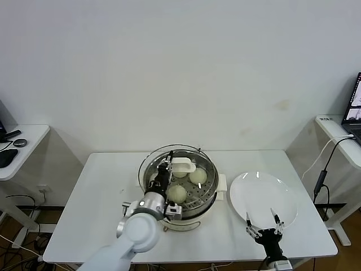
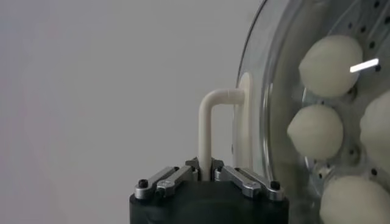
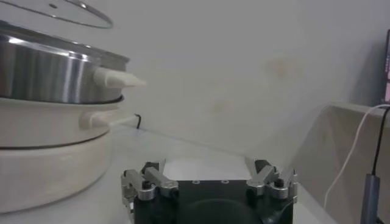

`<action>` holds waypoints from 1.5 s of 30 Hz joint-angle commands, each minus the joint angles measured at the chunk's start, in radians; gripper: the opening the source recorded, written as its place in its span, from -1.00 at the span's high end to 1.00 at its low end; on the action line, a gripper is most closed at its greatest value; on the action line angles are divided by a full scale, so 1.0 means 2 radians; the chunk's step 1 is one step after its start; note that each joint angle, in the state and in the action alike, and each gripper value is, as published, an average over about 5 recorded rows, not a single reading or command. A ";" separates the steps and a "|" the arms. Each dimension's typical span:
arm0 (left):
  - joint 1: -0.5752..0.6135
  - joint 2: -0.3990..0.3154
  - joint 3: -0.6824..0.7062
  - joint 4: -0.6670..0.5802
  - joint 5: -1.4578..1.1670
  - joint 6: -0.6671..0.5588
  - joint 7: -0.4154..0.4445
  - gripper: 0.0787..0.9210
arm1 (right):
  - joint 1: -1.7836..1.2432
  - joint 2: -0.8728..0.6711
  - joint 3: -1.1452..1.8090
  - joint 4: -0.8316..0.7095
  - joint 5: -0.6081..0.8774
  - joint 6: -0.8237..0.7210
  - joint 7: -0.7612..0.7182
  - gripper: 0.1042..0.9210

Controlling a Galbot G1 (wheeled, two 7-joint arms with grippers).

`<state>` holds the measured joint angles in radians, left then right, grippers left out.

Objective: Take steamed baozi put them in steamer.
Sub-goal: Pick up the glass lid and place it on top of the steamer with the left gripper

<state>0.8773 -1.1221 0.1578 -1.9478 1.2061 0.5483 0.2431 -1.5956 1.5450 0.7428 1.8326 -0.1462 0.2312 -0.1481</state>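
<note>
Steamer [image 1: 198,210] is parked mid-table [image 1: 101,186], shiny pot on a white base w/ side handles. Baozi are already inside on the perforated tray: 3 can be counted from the head cam, one at approx 12 o'clock of the pot [image 1: 180,173], one at 2 o'clock [image 1: 197,176], one near center/6 o'clock [image 1: 177,194]. Through the glass in the left wrist cam 4 buns are seen, e.g. [image 2: 331,64] and [image 2: 315,131]; the rest are cut off at the edge of that view.

Glass lid [image 1: 148,165] is held above the pot, tilted, on the 9–10 o'clock side of the steamer. Its white handle [image 2: 210,131] is pinched by the left gripper [image 1: 164,170], jaws clamped tight on it — clear in the wrist cam, fingers [image 2: 242,179] closed up against the handle bar on both sides.

Right gripper [image 1: 264,224] is parked low at the front edge of the table, at abt 6 o'clock of the white plate [image 1: 262,197], fingers [image 3: 146,182] spread wide, nothing in them. Plate sits at 3 o'clock from the steamer, just beside it. In the right wrist cam the steamer's side wall [image 3: 42,73] and a handle are seen, w/ the lid rim [image 3: 61,12] hanging above.
</note>
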 commanded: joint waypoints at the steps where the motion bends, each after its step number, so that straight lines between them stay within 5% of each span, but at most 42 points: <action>1: -0.006 -0.039 0.018 0.031 0.046 0.009 0.006 0.78 | 0.000 0.000 -0.002 -0.002 -0.005 0.001 -0.001 -0.76; 37: 0.032 -0.074 -0.015 0.049 0.057 0.006 -0.014 0.78 | -0.001 -0.010 -0.005 -0.008 0.002 0.002 -0.009 -0.76; 45: 0.098 -0.046 -0.057 -0.027 -0.013 -0.035 -0.043 0.38 | -0.001 -0.009 -0.005 -0.008 0.006 0.001 -0.013 -0.76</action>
<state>0.9584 -1.2525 0.1139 -1.8694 1.3057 0.5462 0.2038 -1.5976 1.5256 0.7314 1.8164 -0.1374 0.2352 -0.1695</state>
